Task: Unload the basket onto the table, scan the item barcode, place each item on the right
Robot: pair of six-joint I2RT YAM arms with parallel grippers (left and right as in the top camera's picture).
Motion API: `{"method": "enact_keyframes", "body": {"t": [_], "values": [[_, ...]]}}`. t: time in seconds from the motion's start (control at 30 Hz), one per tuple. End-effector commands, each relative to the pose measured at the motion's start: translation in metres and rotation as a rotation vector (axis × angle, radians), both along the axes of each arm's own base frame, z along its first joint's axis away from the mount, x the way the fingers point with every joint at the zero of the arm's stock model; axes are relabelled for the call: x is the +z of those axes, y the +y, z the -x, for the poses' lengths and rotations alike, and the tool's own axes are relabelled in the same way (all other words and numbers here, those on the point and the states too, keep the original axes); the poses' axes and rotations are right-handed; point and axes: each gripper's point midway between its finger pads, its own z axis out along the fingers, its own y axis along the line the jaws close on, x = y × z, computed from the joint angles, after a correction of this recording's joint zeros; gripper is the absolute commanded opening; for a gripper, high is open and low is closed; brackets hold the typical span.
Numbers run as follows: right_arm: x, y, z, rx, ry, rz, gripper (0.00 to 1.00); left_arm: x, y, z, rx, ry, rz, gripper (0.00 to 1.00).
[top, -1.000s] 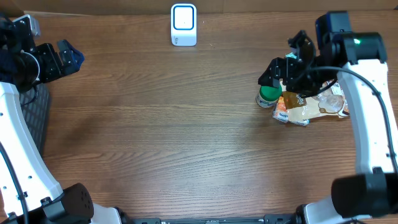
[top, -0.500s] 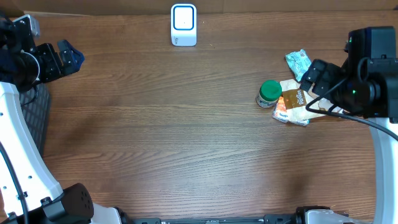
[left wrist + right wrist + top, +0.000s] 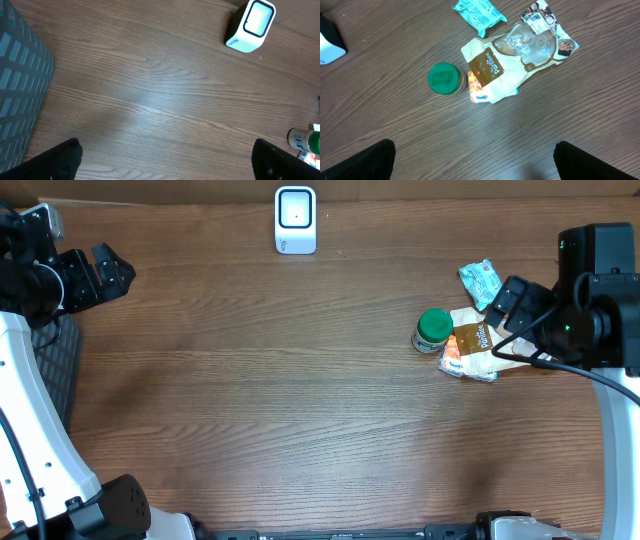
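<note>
Snack bag (image 3: 472, 352) lies flat on the right of the counter (image 3: 300, 400), long axis roughly left-right, touching a green-lidded jar (image 3: 433, 327). Right end effector (image 3: 503, 323) hovers over its right end, released and empty. Left end effector (image 3: 100, 272), spread wide too, is way farther off

Wooden table (image 3: 300, 400), scanner (image 3: 295, 220), green-lidded jar (image 3: 433, 328), snack packets (image 3: 482, 348)
</note>
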Motion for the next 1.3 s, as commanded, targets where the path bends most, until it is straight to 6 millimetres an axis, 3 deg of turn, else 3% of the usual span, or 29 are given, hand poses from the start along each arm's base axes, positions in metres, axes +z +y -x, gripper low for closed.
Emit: {"method": "enact_keyframes", "body": {"t": [0.0,0.5,0.7,0.93,1.07,1.27], "values": [[0.004,-0.003,-0.001,-0.017,-0.017,0.010,1.00,0.008,-0.004,0.000,-0.026,-0.025,-0.013,0.99],[0.007,-0.002,0.001,-0.015,-0.027,0.009,1.00,0.008,-0.004,0.000,-0.026,-0.025,-0.013,0.99],[0.037,-0.003,0.025,-0.015,-0.141,0.005,1.00,0.008,-0.004,0.000,-0.026,-0.025,-0.013,0.99],[0.075,-0.001,0.065,-0.002,-0.309,-0.003,1.00,0.008,-0.004,0.000,-0.026,-0.025,-0.013,1.00],[0.082,0.007,0.091,0.042,-0.373,-0.013,1.00,0.008,-0.004,0.000,-0.026,-0.025,-0.013,1.00],[0.091,0.003,0.091,0.030,-0.596,0.009,1.00,0.008,-0.004,0.000,-0.026,-0.025,-0.013,1.00]]}}
